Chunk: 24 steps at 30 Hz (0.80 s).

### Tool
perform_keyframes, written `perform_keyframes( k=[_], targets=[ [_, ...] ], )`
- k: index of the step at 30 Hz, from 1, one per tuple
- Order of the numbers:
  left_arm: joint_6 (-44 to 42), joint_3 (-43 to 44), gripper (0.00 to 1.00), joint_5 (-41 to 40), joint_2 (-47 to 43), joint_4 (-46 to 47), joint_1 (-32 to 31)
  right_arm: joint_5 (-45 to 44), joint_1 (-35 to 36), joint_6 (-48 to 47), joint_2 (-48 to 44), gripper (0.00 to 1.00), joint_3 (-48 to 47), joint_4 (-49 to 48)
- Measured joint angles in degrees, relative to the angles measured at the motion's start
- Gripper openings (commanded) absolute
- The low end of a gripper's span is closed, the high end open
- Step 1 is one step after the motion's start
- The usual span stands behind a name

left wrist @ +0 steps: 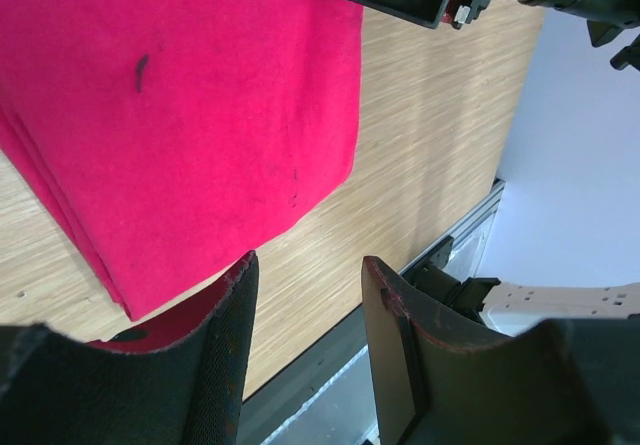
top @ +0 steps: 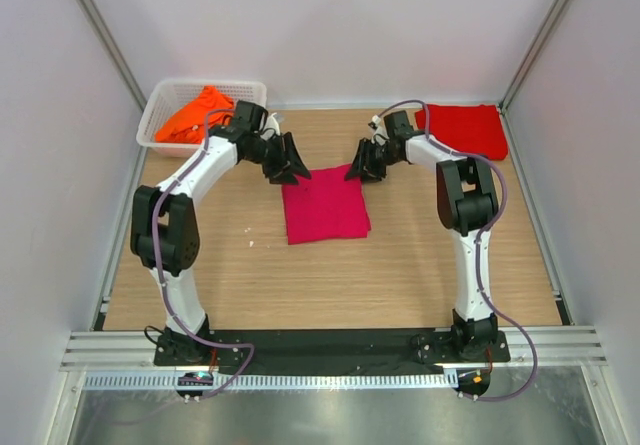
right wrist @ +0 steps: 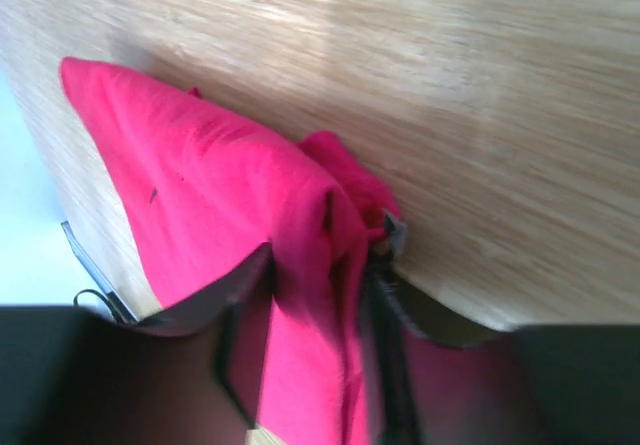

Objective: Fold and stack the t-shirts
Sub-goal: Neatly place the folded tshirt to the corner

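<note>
A magenta-pink t-shirt (top: 325, 205) lies folded into a square at the table's middle. My left gripper (top: 290, 170) is open and empty just off the shirt's far-left corner; in the left wrist view the gripper (left wrist: 310, 265) hovers beside the shirt's edge (left wrist: 180, 115). My right gripper (top: 358, 170) is at the far-right corner; in the right wrist view it (right wrist: 320, 265) is closing on a bunched fold of the pink shirt (right wrist: 200, 185). A red t-shirt (top: 465, 128) lies folded at the back right. An orange t-shirt (top: 195, 115) sits crumpled in the basket.
A white lattice basket (top: 205, 85) stands at the back left corner. Metal frame posts and white walls enclose the wooden table (top: 330, 285). A black strip and a rail run along the near edge by the arm bases.
</note>
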State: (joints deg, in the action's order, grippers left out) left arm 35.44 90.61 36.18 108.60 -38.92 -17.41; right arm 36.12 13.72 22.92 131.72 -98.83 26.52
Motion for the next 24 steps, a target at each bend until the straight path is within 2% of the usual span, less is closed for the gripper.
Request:
perform_keyframes(
  k=[1,3,4,6,14,24],
  targets=[
    [-0.07,0.04,0.47,0.07,0.0,0.0,0.28,0.04,0.09,0.22,0.35,0.37,-0.09,-0.07],
    [-0.15,0.04,0.47,0.2,-0.02,-0.24,0.72,0.46,0.2,0.68,0.83,0.25,-0.28,-0.15],
    [-0.22,0.04,0.47,0.33,-0.02,-0.42,0.92,0.39,0.2,0.74,0.98,0.11,-0.31,-0.17],
    [-0.26,0.02,0.46,0.68,-0.04,-0.63,1.25,0.55,0.33,0.83,1.22,0.01,-0.35,-0.15],
    [-0.98,-1.7,0.44,1.62,-1.55,-0.83,2.25,-1.03,1.9,0.94,1.01,0.01,-1.44,1.81],
    [-2.12,-10.29,0.39,1.88,-4.68,-0.74,2.93,-18.88,4.28,-6.71,-3.63,0.01,-11.19,19.34]
  ],
)
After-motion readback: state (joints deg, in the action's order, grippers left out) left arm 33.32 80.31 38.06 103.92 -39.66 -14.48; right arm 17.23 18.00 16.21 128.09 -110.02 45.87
